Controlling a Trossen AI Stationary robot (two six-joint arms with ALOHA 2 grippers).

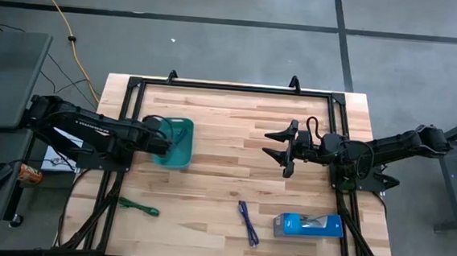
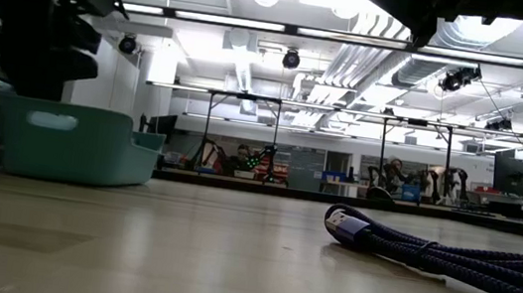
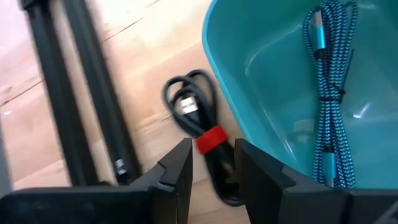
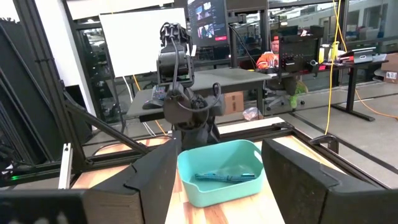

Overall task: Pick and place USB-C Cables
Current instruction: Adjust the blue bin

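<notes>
Teal plastic is walling the tray (image 3: 249, 93) just beside the left gripper (image 3: 211, 171), whose fingers are standing slightly apart, clamped on nothing. Directly ahead of those jaws a black cable bundle (image 3: 202, 134) with a red band is lying on the wooden table (image 1: 227, 144), running lengthwise away from the gap. Off to one side of the jaws, the light blue cable (image 3: 329, 99) is resting inside the tray, its long axis roughly parallel to the fingers. The right gripper (image 1: 285, 148) is hovering with jaws spread wide, facing the tray across the table. The dark blue-purple cable (image 1: 248, 223) and green cable (image 1: 138, 208) are lying far from both, probably angled diagonally.
</notes>
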